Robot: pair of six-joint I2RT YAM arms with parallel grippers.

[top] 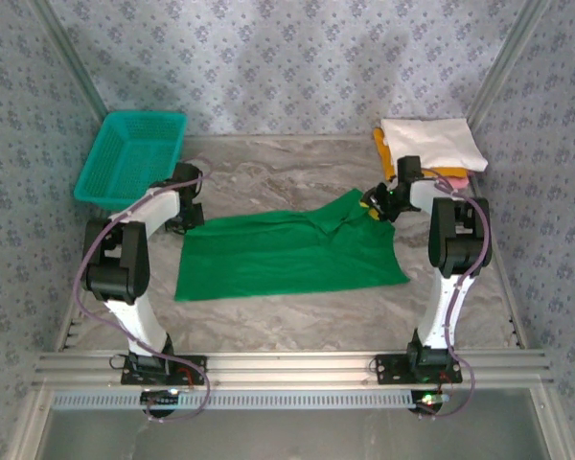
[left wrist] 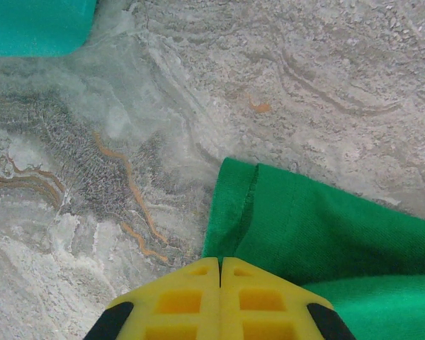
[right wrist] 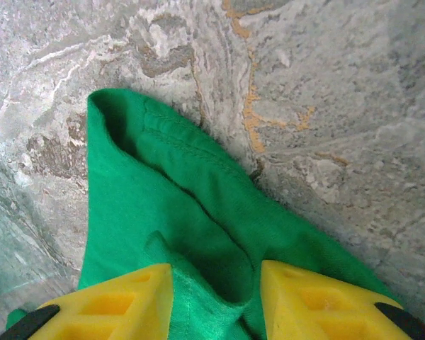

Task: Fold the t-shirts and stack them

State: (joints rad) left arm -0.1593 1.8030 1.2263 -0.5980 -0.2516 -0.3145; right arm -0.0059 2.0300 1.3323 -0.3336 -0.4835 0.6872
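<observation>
A bright green t-shirt (top: 287, 254) lies spread across the middle of the marble table. My left gripper (top: 184, 222) sits at its back left corner. In the left wrist view the yellow jaws are shut (left wrist: 220, 261), and the hemmed edge of the green cloth (left wrist: 326, 241) runs into their tips. My right gripper (top: 372, 204) is at the shirt's back right sleeve. Its jaws stand open (right wrist: 216, 273), with a loose fold of the green cloth (right wrist: 149, 184) between them. At the back right lie folded t-shirts: white (top: 431, 142) on top, orange-yellow (top: 381, 149) and pink (top: 457, 178) edges below.
A teal mesh basket (top: 134, 153) stands tilted at the back left; its corner shows in the left wrist view (left wrist: 35, 25). Patterned walls close in the table on three sides. Bare marble (top: 297, 321) lies in front of the shirt.
</observation>
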